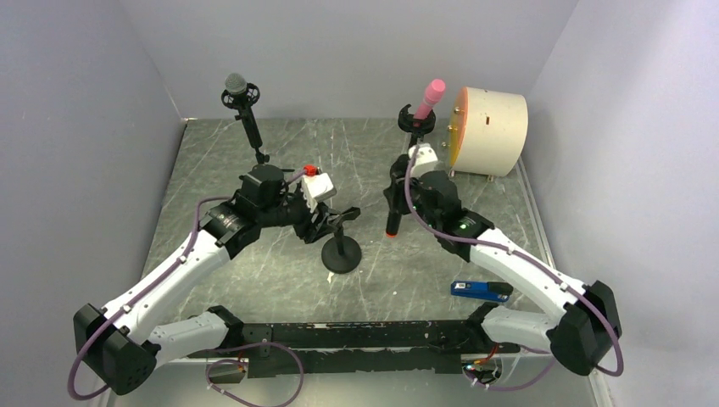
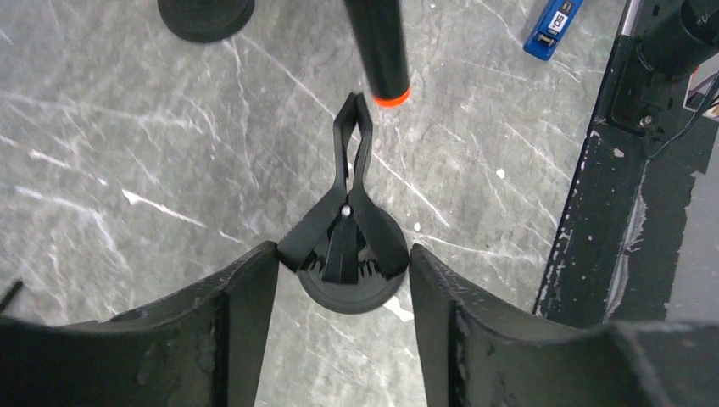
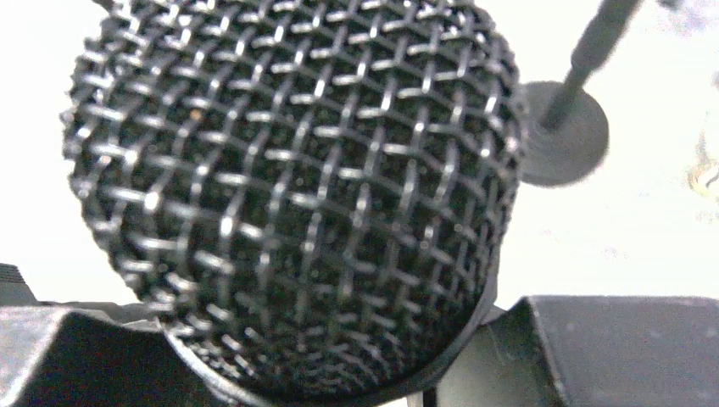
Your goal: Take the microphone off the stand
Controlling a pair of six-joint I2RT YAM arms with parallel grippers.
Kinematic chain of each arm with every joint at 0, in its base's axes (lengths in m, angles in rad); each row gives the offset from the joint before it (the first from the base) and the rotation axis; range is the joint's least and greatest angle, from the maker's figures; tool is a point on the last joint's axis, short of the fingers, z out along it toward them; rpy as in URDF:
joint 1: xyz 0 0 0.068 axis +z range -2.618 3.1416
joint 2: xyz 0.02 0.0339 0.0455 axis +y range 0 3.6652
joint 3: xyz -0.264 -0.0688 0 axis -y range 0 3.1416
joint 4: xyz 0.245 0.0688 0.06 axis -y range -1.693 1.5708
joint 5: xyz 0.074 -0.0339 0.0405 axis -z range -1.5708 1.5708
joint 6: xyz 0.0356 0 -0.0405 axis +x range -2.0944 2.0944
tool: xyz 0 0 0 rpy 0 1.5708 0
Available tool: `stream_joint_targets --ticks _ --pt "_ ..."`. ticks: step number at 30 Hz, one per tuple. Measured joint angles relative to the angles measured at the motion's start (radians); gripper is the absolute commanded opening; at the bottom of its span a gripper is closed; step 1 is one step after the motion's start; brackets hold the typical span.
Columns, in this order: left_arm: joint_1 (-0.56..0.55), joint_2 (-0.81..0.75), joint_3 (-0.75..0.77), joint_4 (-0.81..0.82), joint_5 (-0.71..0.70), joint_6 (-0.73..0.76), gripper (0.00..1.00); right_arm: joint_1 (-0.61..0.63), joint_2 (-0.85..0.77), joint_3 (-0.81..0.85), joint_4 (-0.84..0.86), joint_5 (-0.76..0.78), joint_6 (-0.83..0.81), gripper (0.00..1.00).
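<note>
The black microphone (image 1: 393, 212) with an orange end ring is off its stand and hangs upright in my right gripper (image 1: 400, 182). In the right wrist view its mesh head (image 3: 288, 186) fills the frame between my fingers (image 3: 593, 348), which are shut on it. The black stand (image 1: 342, 254) has a round base and a spring clip (image 2: 352, 161) on top, which holds nothing. My left gripper (image 2: 343, 263) is open, with its fingers (image 2: 246, 314) on either side of the clip's handles, at or very near them. The microphone's handle (image 2: 377, 47) hangs just beyond the clip's tip.
A grey microphone on a stand (image 1: 236, 83) is at the back left. A pink one on a stand (image 1: 432, 93) is at the back right, beside a cream drum (image 1: 492, 119). A blue device (image 1: 479, 290) lies front right. The black rail (image 1: 356, 335) runs along the near edge.
</note>
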Motion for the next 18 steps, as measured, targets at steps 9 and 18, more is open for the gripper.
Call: stream_joint_targets --ticks 9,18 --pt "-0.002 -0.006 0.003 -0.077 -0.04 -0.056 0.88 -0.176 -0.098 -0.15 -0.097 -0.092 0.095 0.23" --pt "-0.002 -0.163 -0.018 -0.097 -0.145 -0.107 0.88 -0.222 -0.072 -0.232 -0.198 -0.197 0.113 0.24"
